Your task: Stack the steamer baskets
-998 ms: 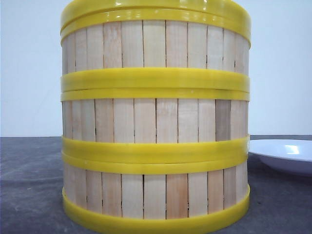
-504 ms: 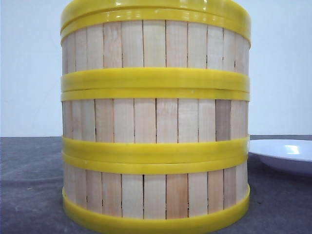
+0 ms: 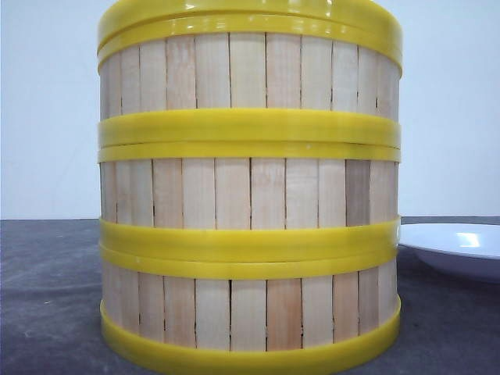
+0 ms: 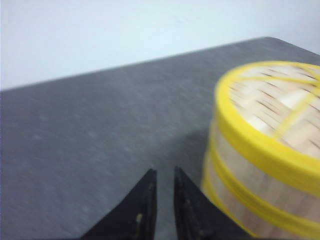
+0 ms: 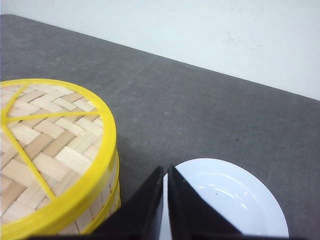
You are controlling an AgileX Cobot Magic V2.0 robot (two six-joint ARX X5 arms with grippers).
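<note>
No text, label, brand, number or sign can be read in any of the views. The steamer baskets [image 3: 248,195] show only plain wooden slats and plain yellow rims, and the white plate [image 5: 235,200] and the grey table [image 5: 200,110] carry no markings.
</note>
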